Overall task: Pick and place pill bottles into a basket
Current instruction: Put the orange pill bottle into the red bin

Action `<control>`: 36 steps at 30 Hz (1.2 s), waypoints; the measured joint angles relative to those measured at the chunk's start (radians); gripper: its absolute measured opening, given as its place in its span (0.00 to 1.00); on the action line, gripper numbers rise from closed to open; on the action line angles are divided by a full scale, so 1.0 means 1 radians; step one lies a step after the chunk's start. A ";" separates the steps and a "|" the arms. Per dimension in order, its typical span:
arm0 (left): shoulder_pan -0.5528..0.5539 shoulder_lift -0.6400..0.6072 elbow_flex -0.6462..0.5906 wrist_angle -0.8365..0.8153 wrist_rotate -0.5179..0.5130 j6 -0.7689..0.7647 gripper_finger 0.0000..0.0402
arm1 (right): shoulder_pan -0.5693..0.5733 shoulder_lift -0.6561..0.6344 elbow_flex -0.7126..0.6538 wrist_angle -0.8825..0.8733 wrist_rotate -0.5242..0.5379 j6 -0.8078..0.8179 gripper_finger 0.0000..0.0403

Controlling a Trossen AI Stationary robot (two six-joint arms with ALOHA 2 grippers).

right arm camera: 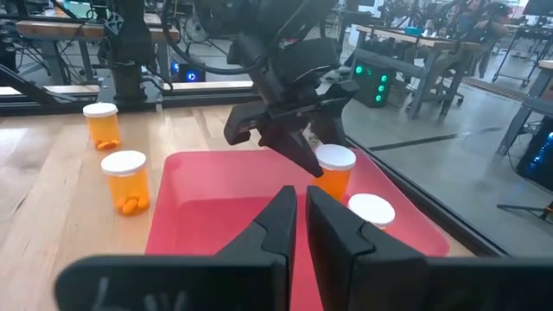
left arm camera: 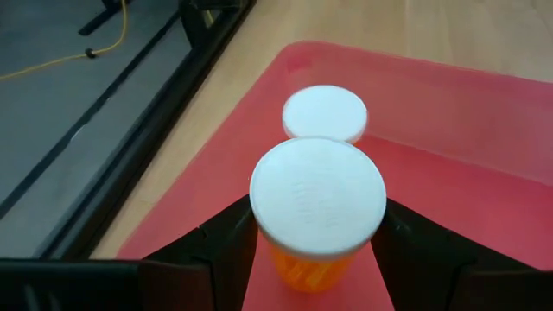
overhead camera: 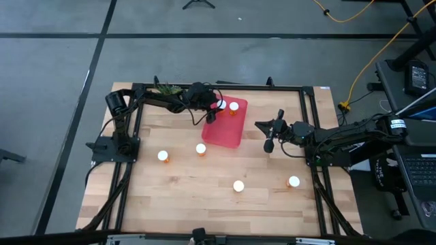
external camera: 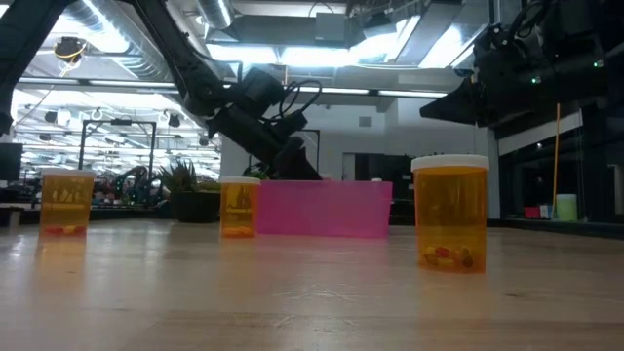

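The red basket (overhead camera: 228, 131) lies flat at the table's far middle. Two orange pill bottles with white caps are inside it at its far end: one (left arm camera: 318, 207) between the fingers of my left gripper (overhead camera: 212, 114), the other (left arm camera: 325, 112) standing just beyond it. My left gripper reaches in from the far left, slanting down. Several more pill bottles stand upright on the wood (overhead camera: 163, 156) (overhead camera: 201, 149) (overhead camera: 238, 186) (overhead camera: 293, 182). My right gripper (overhead camera: 260, 125) hangs shut to the right of the basket, holding nothing. My left gripper has the bottle's orange body (left arm camera: 302, 269), just under the cap, between its two fingers (left arm camera: 226, 246), one on each side. The fingers come slanting down from the table's far left. The bottle stands upright over the basket's floor; its bottom is hidden, so whether it rests there cannot be told.
A small green potted plant (overhead camera: 167, 89) stands at the far edge behind the left arm. A black metal frame (overhead camera: 306, 122) runs round the tabletop. Bare wood lies between the loose bottles at the near side.
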 joint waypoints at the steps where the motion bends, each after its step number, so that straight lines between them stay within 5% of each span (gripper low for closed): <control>1: 0.000 0.000 0.000 0.005 -0.008 0.000 0.51 | 0.000 0.000 0.000 0.002 0.000 0.000 0.09; 36: -0.005 0.098 0.047 0.045 -0.009 -0.011 0.51 | 0.000 0.001 0.000 0.044 0.000 -0.063 0.09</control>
